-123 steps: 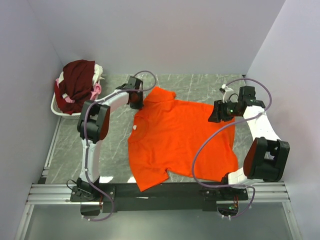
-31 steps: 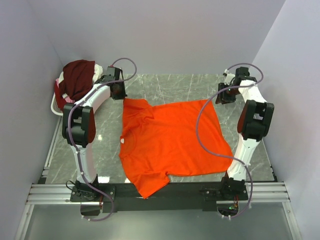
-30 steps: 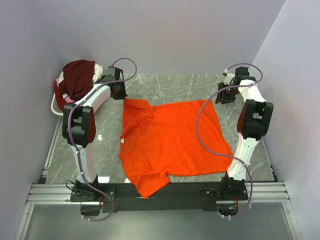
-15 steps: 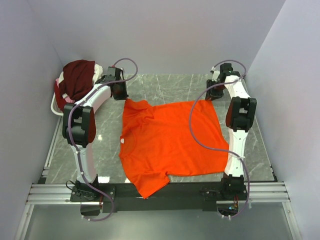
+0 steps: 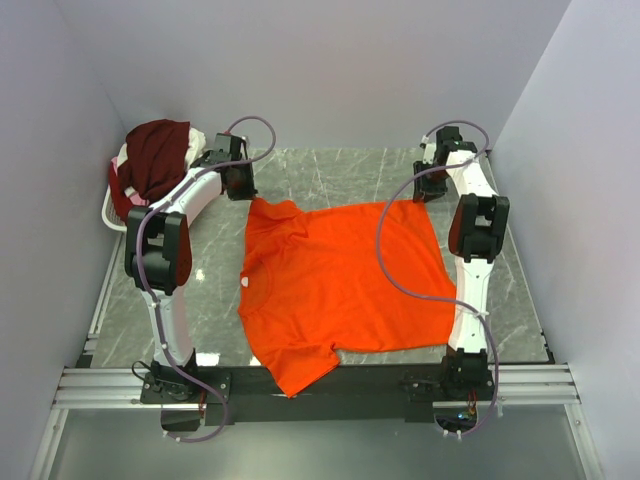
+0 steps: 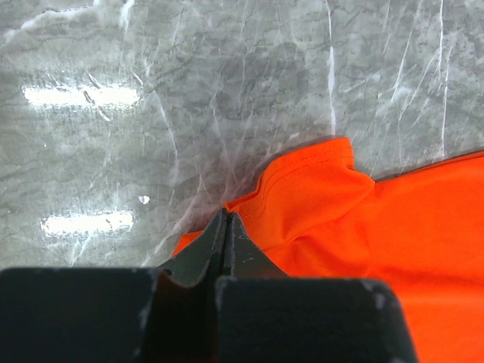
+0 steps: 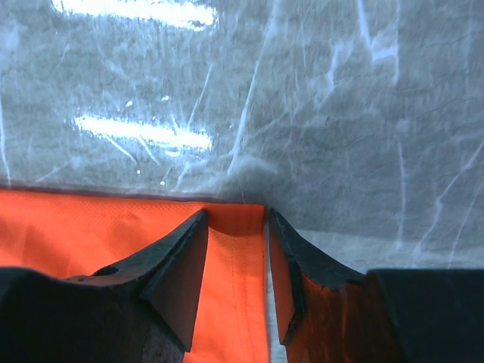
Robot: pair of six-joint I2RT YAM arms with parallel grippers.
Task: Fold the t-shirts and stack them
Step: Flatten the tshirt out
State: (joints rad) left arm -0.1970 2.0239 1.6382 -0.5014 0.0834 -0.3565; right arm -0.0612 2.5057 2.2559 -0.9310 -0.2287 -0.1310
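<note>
So the orange shirt [image 5: 340, 280] lay spread flat on the desk [image 5: 330, 170], reaching from the left jaws across to the right jaws, with most of the cloth on the near side of both. Left jaws were pressed together, and as far as I could tell they were pinching the edge of the far sleeve [image 6: 318, 181] right at their tips. Right jaws were parted and straddling the far hem corner [image 7: 234, 227], with a strip of cloth lying between them, not squeezed.

The long axis ran collar to hem, going from the left jaws' side to the right jaws' side. The collar [image 5: 245, 283] sat on the left, a bit nearer than the left jaws, and the hem faced right.

My guess on handling: it's light, floppy and thin, so it'd drape and wrinkle the moment one end lifts, and it could slide easily on that glossy desk. Corners and seams looked like the best places to grab, since the cloth is doubled there.

The maroon shirt [image 5: 155, 160] was heaped in the basket [image 5: 110, 212], off to the outer side of the left jaws
</note>
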